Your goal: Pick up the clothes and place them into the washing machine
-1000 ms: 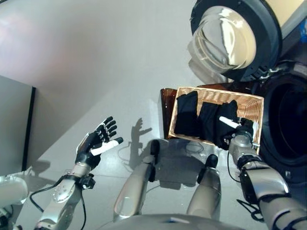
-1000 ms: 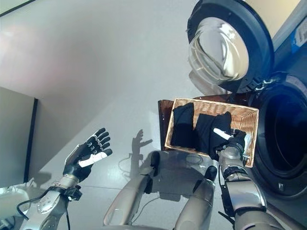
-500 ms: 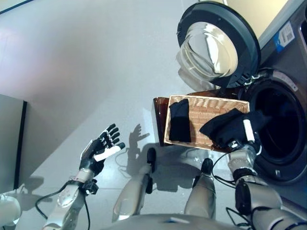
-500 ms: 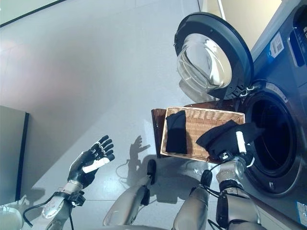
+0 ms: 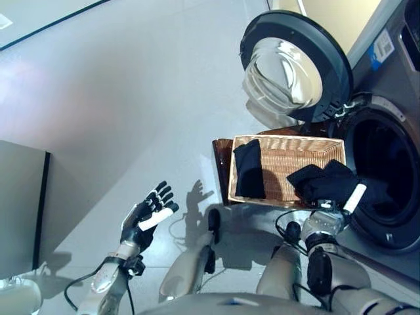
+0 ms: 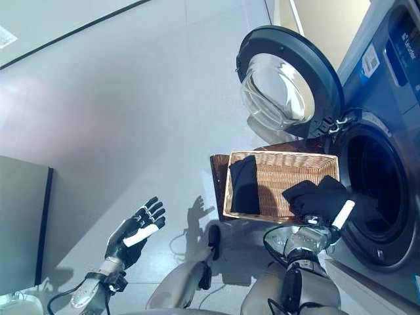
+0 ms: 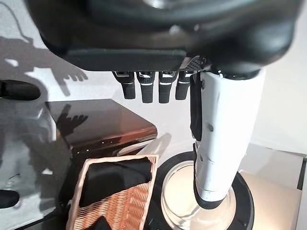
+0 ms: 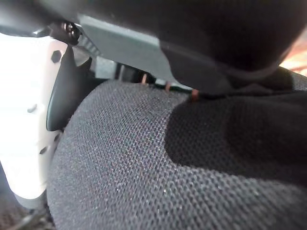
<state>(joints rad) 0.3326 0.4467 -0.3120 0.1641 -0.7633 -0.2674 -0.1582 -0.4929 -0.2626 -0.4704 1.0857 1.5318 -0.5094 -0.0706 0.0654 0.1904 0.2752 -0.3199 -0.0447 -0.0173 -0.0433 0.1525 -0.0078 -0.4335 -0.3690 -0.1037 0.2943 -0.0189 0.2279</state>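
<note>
My right hand (image 5: 344, 200) is shut on a bundle of black clothes (image 5: 326, 183), held at the right end of the wicker basket (image 5: 287, 146) and reaching toward the dark drum opening of the washing machine (image 5: 382, 172). In the right wrist view the black cloth (image 8: 182, 167) fills the frame against the white-covered thumb (image 8: 26, 120). One more folded black garment (image 5: 248, 169) lies at the basket's left end. The round machine door (image 5: 295, 64) stands swung open behind the basket. My left hand (image 5: 148, 212) hovers open over the floor, far left of the basket.
The basket rests on a low dark brown stand (image 5: 222, 157) directly in front of the machine. A grey panel (image 5: 21, 203) with a dark edge stands at the left of the view. Grey floor (image 5: 131, 98) spreads across the rest.
My right hand has lifted the black clothes out of the basket and carried them toward the drum opening. The camera has shifted. The left hand stays open.
</note>
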